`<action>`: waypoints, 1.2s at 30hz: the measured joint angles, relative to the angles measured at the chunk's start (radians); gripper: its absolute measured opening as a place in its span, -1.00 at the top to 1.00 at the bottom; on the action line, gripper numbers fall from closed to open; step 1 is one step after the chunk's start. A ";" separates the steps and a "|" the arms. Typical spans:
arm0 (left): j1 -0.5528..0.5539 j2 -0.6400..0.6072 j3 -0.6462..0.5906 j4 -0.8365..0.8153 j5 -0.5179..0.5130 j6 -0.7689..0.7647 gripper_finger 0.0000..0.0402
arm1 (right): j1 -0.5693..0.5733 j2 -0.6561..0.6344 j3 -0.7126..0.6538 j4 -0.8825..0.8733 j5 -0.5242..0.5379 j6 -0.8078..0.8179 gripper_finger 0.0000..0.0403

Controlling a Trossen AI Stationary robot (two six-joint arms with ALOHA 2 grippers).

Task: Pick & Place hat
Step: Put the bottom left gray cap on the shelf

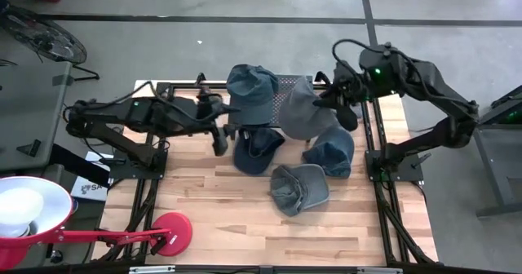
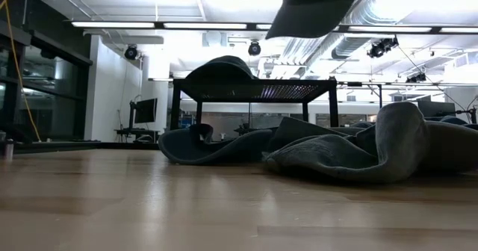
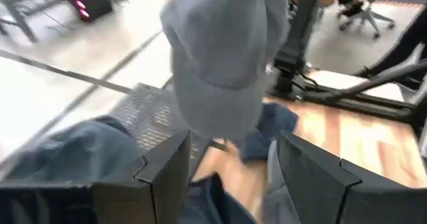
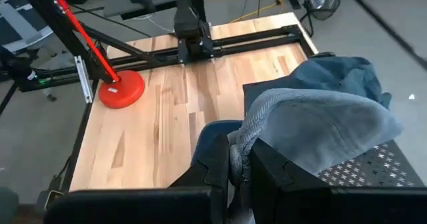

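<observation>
Fingers of your right gripper [image 4: 239, 164] pinch the grey hat [image 4: 320, 134] by its edge, so it hangs clear above the rack [image 1: 285, 85], ready to place. Beside it on the rack lies a blue hat [image 1: 251, 82]; three more lie on the table [image 1: 245, 217] just in front of the rack. Your left gripper [image 3: 230, 161] moves beside the rack, fingers spread, holding nothing.

Scene evenly lit by ceiling strip lights [image 2: 127, 25]; glare seen there. Left wrist view motion-blurred. Table [image 2: 149, 206] foreground defocused.
</observation>
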 joint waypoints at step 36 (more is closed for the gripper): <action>0.001 -0.101 0.000 -0.168 0.077 0.300 -0.10 | -0.431 0.513 0.434 -0.469 -0.565 -0.540 0.89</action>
